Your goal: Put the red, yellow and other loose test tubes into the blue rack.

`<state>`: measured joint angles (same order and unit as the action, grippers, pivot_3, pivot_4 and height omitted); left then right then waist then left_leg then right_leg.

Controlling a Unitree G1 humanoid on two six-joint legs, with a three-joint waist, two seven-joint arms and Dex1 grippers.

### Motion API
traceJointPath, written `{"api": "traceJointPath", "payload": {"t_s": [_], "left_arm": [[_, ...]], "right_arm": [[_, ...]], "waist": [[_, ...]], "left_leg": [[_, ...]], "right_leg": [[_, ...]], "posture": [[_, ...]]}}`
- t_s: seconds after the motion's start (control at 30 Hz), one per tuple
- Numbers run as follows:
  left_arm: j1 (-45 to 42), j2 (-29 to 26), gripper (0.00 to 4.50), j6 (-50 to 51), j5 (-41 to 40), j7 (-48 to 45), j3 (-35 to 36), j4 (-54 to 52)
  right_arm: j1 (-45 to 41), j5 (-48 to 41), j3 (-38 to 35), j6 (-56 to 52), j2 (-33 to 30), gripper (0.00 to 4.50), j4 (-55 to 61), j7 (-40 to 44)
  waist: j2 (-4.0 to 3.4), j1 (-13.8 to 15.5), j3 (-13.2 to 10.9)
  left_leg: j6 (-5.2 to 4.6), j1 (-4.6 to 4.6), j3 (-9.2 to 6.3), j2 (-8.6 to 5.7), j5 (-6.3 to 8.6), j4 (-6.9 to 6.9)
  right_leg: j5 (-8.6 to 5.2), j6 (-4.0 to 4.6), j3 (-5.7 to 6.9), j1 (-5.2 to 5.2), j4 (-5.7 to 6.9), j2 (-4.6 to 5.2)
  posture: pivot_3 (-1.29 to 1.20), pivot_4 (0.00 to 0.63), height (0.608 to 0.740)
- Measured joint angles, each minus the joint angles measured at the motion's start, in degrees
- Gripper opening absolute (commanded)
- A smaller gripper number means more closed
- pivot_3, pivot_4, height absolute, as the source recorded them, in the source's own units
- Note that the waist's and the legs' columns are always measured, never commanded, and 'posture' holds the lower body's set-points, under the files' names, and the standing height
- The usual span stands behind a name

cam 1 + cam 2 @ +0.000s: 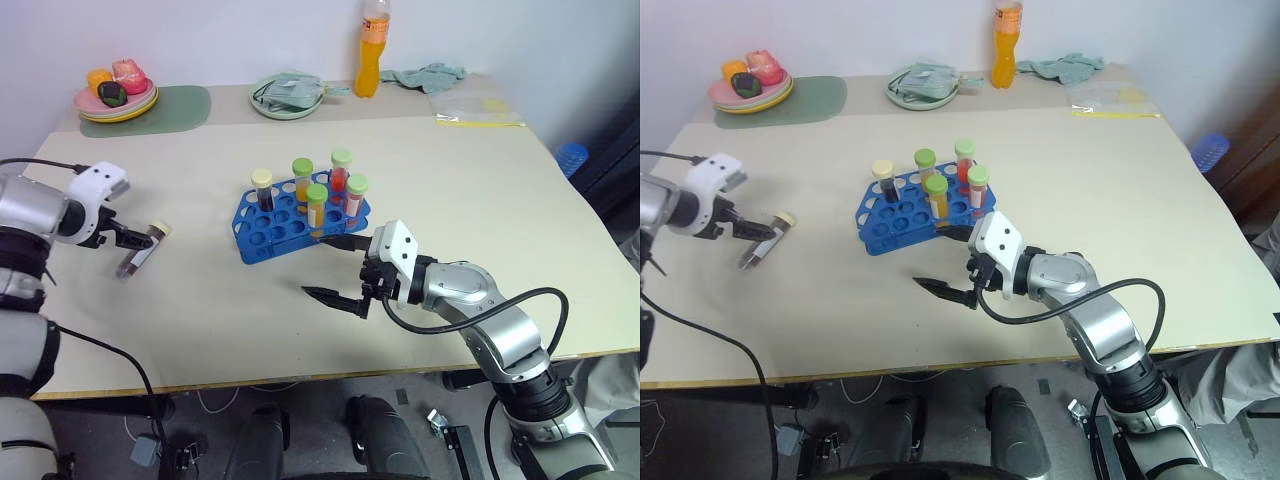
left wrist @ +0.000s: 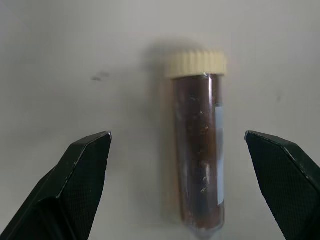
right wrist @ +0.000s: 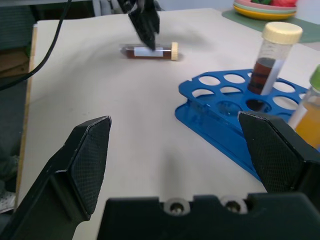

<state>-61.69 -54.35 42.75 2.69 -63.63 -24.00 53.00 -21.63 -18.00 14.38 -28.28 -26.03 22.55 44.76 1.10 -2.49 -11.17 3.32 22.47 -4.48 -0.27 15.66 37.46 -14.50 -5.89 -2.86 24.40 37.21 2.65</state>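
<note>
Left gripper (image 2: 175,185) wide open astride the maroon cream-capped tube (image 2: 197,150) lying loose on the table (image 1: 480,220), well left of the blue rack (image 1: 262,232); right gripper (image 1: 335,268) open, empty; risk: off-centre closure may roll the tube away.

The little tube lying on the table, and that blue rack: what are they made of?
The lying tube: seemingly clear, glossy plastic, since the dark maroon contents show through; its ridged cream cap looks like matte plastic. Glass cannot be ruled out. The blue rack: probably moulded plastic, one even bright colour with smooth, faintly shiny round holes.
</note>
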Motion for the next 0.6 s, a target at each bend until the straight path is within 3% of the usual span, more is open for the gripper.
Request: {"api": "traceJointPath", "payload": {"t_s": [0.17, 0.2, 0.33, 0.43, 0.53, 0.6], "left_arm": [[-2.17, 2.66, 0.96, -5.25, 4.73, -0.88, -0.44, 7.72], [-2.32, 2.65, 0.73, -6.19, 5.35, -1.19, -0.40, 8.51], [-2.79, 2.48, 0.73, -8.29, 6.61, -0.67, 1.50, 11.02], [-2.83, 0.96, 0.73, -11.32, 4.44, 1.81, 7.34, 10.86], [3.32, -0.66, 0.73, -22.79, -3.28, 10.03, 22.93, 0.46], [14.57, 2.26, 0.73, -26.63, -10.59, 15.31, 35.84, -18.89]], "right_arm": [[0.82, 0.49, 0.01, -0.04, 0.02, 4.50, 0.50, -1.39], [0.98, 0.54, 0.01, -0.07, 0.01, 4.50, 0.89, -1.68], [1.20, 0.81, 0.01, -0.11, 0.02, 4.50, 1.99, -2.16], [1.60, 0.81, 0.00, -0.17, 0.00, 4.50, 2.13, -2.29], [2.27, 0.84, -0.07, -0.22, -0.12, 4.50, 2.39, -2.37], [2.59, 0.83, -0.17, -0.11, -0.01, 4.50, 2.26, -2.40]], "waist": [[0.01, -0.12, -0.01], [0.01, -0.11, 0.00], [0.03, -0.06, -0.01], [0.14, -0.03, -0.04], [0.16, 0.12, -0.04], [0.08, 0.17, 0.03]], "left_leg": [[0.00, 0.00, 0.00, 0.01, 0.00, -0.01], [0.00, 0.00, 0.00, 0.01, 0.00, -0.01], [0.00, 0.00, -0.01, 0.01, 0.00, 0.00], [0.00, 0.03, -0.03, 0.02, 0.00, 0.01], [0.02, 0.08, -0.06, 0.09, 0.00, 0.02], [0.04, 0.05, -0.11, 0.14, -0.01, -0.08]], "right_leg": [[0.00, 0.00, -0.01, 0.04, 0.03, 0.00], [0.00, 0.00, -0.02, 0.04, 0.04, 0.00], [0.00, 0.00, -0.02, 0.04, 0.04, 0.00], [0.00, -0.01, -0.01, 0.05, 0.04, 0.01], [0.01, -0.01, 0.00, 0.11, 0.03, 0.15], [0.02, -0.03, -0.10, 0.14, 0.02, 0.40]], "posture": [[0.00, 0.150, 0.740], [0.00, 0.150, 0.740], [0.00, 0.150, 0.740], [0.00, 0.150, 0.740], [0.00, 0.150, 0.740], [0.00, 0.150, 0.740]]}}
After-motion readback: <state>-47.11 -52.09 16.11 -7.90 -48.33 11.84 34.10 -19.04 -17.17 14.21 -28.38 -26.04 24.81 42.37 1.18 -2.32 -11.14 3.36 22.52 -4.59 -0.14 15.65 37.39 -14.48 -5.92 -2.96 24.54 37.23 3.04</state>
